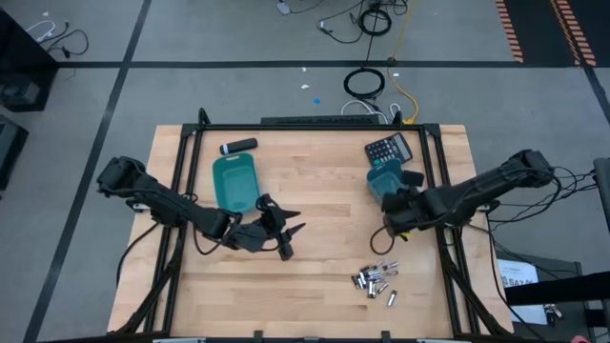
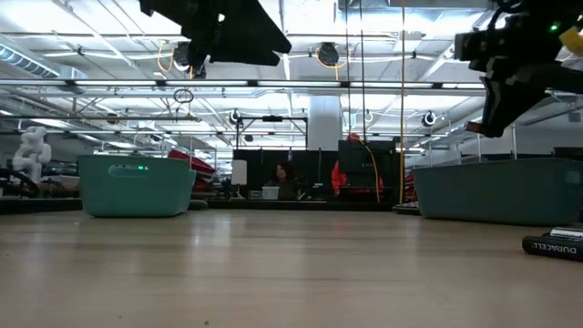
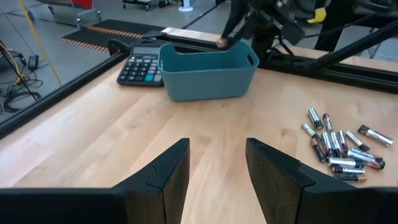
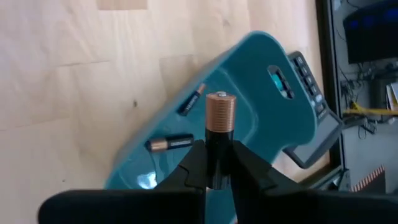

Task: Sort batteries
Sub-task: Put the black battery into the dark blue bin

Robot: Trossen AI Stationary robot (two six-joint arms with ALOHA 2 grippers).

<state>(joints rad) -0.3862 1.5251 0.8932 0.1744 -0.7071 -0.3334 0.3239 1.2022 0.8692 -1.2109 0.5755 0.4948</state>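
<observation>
The right gripper (image 4: 214,165) is clamped on a single battery (image 4: 219,134), its two dark fingers (image 4: 189,168) pressed against the black lower body so that the cell stands upright between them with its copper-coloured end up. It hangs above the right teal bin (image 4: 273,134), which sits near the table's far right edge with the dark calculator (image 1: 388,149) just beyond it. Two more cells lie on that bin's floor — one black with a copper end (image 4: 170,144), the other dark and slimmer (image 4: 193,99), apart from each other.

The left gripper (image 3: 217,171) is raised over the middle-left of the table (image 1: 315,205), its fingers (image 3: 165,177) standing apart with bare wood showing between them; it holds nothing. Just to its far left is the second teal bin (image 1: 234,182), and beyond that a black cylinder with a white tip (image 1: 238,146) lies near the far edge.

The remaining batteries (image 1: 376,280) lie in a loose heap on the near right part of the table — silvery-grey and dark cells, some touching and crossing one another, a few strays just beside the cluster. In the low view one black cell (image 2: 554,245) lies on its side at the right.
</observation>
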